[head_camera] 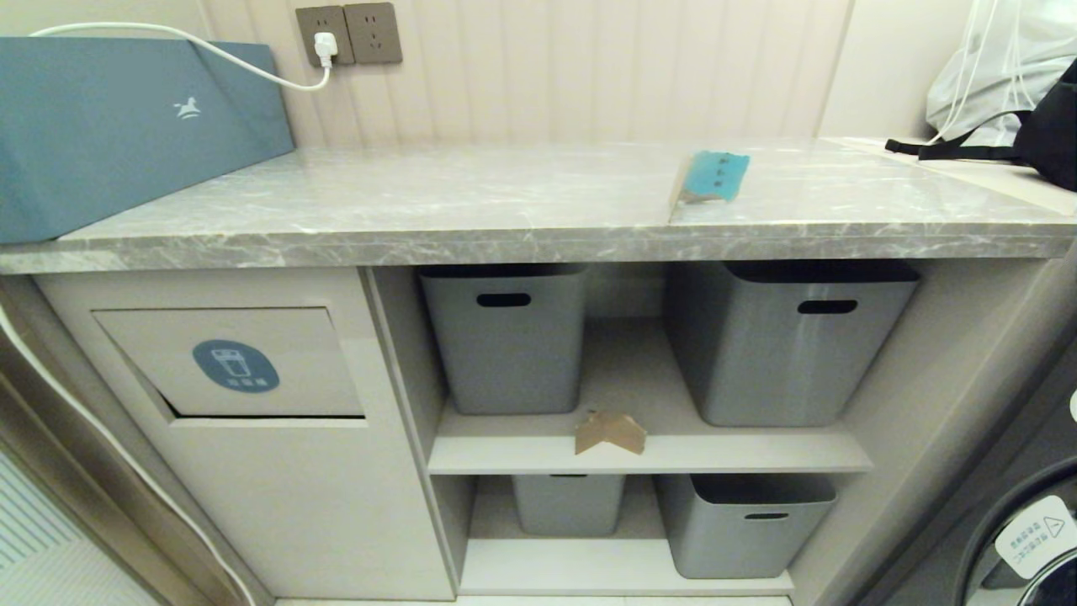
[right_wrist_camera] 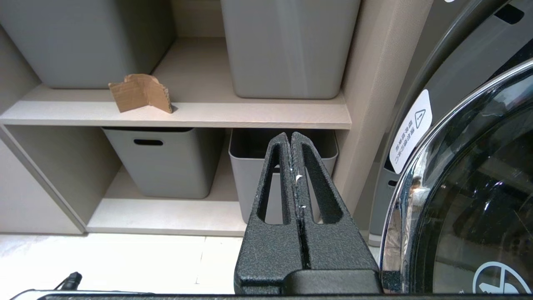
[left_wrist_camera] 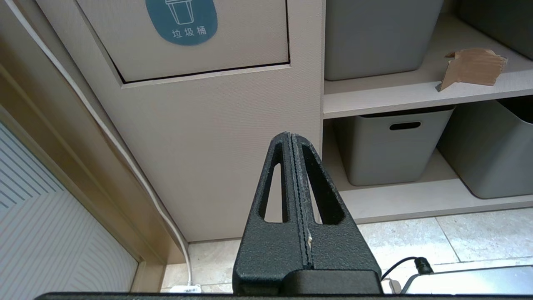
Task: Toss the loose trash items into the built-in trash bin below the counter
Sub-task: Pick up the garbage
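A teal-faced cardboard scrap (head_camera: 711,177) lies on the grey marble counter (head_camera: 471,244), right of centre. A folded brown cardboard scrap (head_camera: 610,433) (left_wrist_camera: 474,66) (right_wrist_camera: 140,93) stands on the upper shelf between two grey baskets. The built-in trash bin flap (head_camera: 231,362) (left_wrist_camera: 183,37), with a round blue bin icon, is in the beige cabinet front at the left; it looks slightly ajar at its lower edge. My left gripper (left_wrist_camera: 290,136) is shut and empty, low before the cabinet. My right gripper (right_wrist_camera: 290,135) is shut and empty, low before the lower shelf. Neither arm shows in the head view.
A large teal box (head_camera: 126,126) with a white horse logo sits on the counter's left end under a white cable (head_camera: 252,71). Several grey baskets (head_camera: 505,337) fill the two shelves. A washing machine door (right_wrist_camera: 479,187) is at the right. A black bag (head_camera: 1043,135) lies at the far right.
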Tool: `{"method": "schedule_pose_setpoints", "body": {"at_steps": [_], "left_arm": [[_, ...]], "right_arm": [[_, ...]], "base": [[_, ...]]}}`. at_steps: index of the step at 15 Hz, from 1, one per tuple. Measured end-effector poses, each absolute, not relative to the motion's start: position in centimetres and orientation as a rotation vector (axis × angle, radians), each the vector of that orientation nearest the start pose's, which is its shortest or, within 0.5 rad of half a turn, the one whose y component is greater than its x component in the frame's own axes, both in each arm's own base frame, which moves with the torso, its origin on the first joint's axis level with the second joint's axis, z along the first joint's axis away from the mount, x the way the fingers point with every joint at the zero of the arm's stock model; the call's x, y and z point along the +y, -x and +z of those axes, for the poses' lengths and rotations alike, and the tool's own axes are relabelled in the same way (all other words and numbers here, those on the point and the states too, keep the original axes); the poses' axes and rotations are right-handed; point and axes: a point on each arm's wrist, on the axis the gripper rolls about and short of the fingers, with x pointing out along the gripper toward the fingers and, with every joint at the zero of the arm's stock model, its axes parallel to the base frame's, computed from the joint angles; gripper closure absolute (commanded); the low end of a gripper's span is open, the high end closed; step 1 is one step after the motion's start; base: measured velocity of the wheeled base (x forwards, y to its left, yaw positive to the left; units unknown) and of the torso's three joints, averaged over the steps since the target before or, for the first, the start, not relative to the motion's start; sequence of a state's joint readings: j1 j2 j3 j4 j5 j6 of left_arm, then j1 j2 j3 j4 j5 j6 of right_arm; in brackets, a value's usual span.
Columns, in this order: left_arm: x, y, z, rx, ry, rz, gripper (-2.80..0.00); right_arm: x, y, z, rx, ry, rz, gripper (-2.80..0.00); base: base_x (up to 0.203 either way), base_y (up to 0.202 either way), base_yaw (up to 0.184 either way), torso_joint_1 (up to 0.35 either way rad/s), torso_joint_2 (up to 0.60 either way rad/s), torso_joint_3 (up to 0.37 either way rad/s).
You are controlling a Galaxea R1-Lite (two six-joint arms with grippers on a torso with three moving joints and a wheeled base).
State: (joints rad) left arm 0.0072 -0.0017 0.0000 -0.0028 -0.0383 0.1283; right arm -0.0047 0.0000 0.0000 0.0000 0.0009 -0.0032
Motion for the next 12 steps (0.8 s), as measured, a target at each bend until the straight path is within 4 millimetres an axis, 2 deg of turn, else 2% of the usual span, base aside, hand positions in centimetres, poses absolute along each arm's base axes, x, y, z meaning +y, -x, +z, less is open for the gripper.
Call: {"method": "schedule_pose_setpoints", "body": {"at_steps": [7, 12], "left_arm": [[-0.1, 2.29, 7.58, -0.007, -0.127, -0.031, 0.0], [-0.11, 2.29, 7.58, -0.007, -0.127, -0.035, 0.0]], "right_arm": [[0.02, 2.28, 7.54, 0.0, 0.015, 0.0, 0.0], [0.02, 2.28, 7.54, 0.0, 0.014, 0.0, 0.0]], "base": [[0.0, 0.0, 0.0, 0.0, 0.0, 0.0], [0.001, 0.006, -0.159, 0.0, 0.0, 0.003]]}}
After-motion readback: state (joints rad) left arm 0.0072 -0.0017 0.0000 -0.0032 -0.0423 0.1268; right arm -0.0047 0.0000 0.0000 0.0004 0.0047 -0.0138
